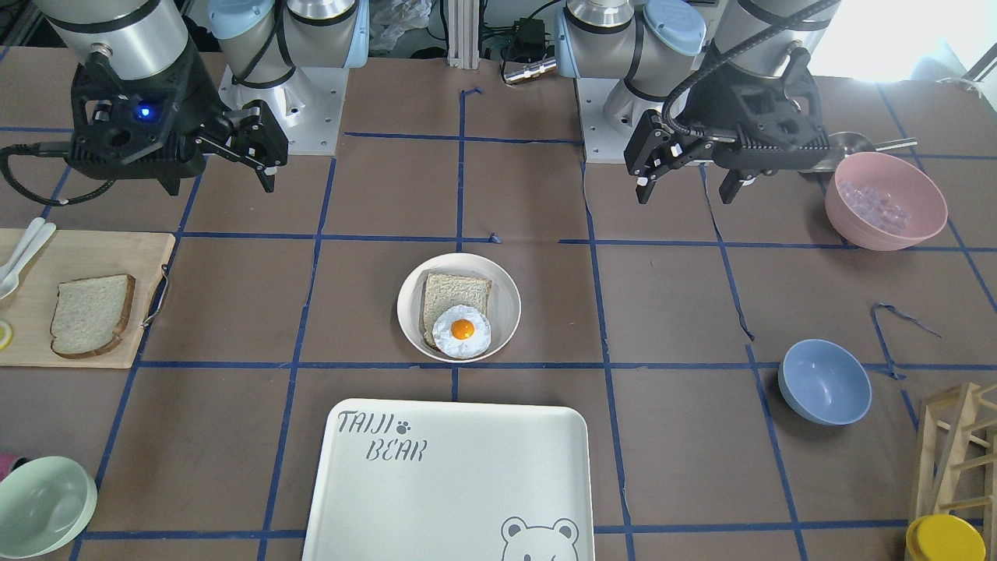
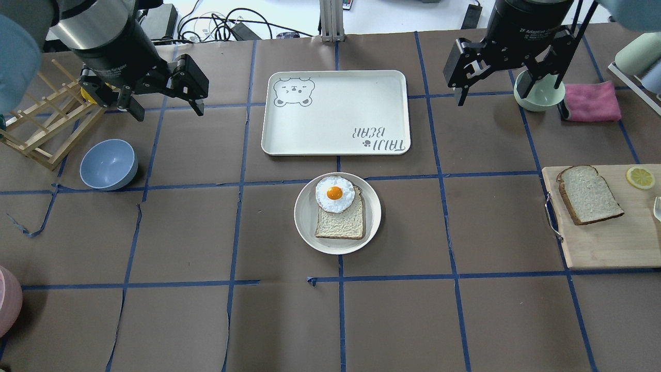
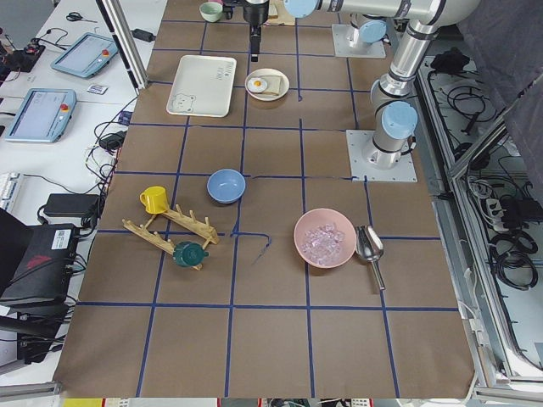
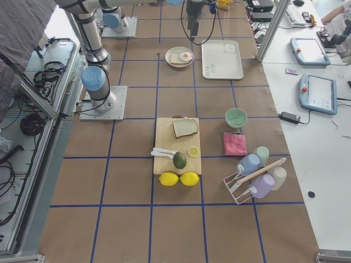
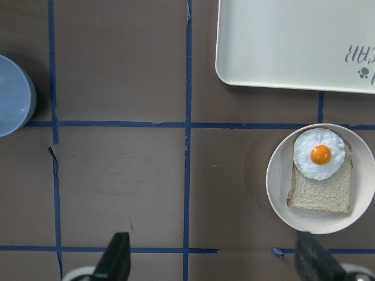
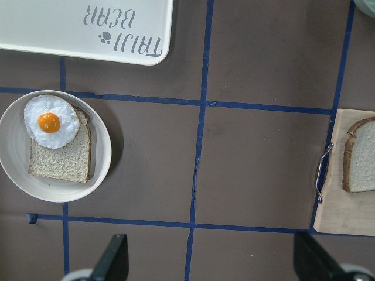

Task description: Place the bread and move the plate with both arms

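The dark-crusted, round-ended bread slice (image 2: 588, 194) is found on the wooden board (image 2: 604, 243), well apart from the round cream plate (image 2: 373, 214). The left claw (image 2: 169, 112) and right claw (image 2: 508, 98) are held wide and empty, presumably for approach.

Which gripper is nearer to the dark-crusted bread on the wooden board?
Right. The right gripper hovers over the table half holding the bread; the left gripper hovers opposite, beyond the plate.

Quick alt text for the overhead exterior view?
Round cream-white plate holds a square bread slice partly under a fried egg; a dark-crusted bread slice lies on the wooden board. Left end effector and right end effector hover open.
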